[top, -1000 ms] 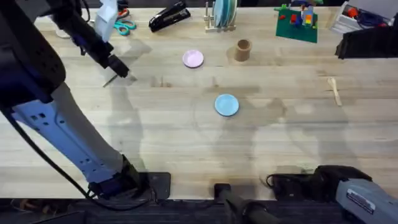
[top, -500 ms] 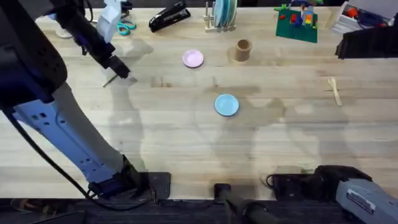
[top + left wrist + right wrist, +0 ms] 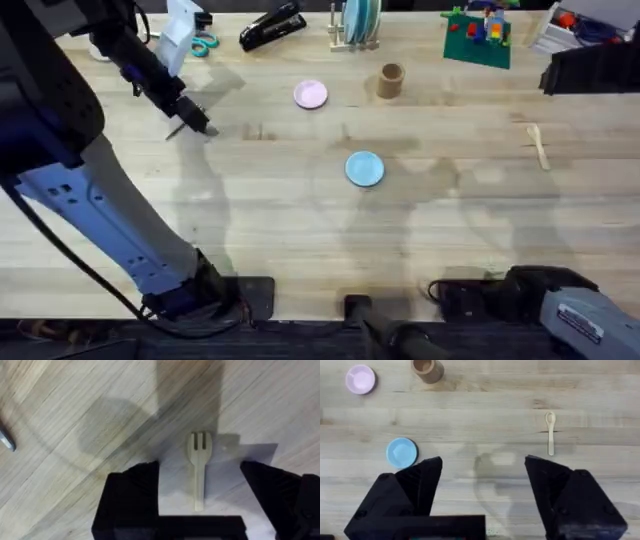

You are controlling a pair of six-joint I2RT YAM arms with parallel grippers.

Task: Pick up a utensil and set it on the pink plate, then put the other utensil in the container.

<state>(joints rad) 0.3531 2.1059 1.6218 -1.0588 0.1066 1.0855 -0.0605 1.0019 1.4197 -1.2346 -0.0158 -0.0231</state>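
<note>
A: Where is the left gripper (image 3: 196,122)?

B: Out over the far-left part of the counter (image 3: 300,230), low above the fork (image 3: 198,462). In the left wrist view its black fingers (image 3: 132,495) stand spread, one on each side of the fork's handle, with a gap on both sides. Released, not grasping.

A: And the fork itself?

B: Lying flat on the wood, tines pointing away from the gripper.

A: The pink plate (image 3: 310,95)?

B: Further right along the counter's far side, well apart from the fork. The tan container (image 3: 390,80) stands upright near it, to its right. A light-blue plate (image 3: 364,168) sits nearer the middle.

A: The spoon (image 3: 538,144)?

B: Flat on the counter at the far right, bowl end away from the bases.

A: The right gripper (image 3: 482,490)?

B: Its wrist view shows the fingers wide apart, holding nothing.
</note>
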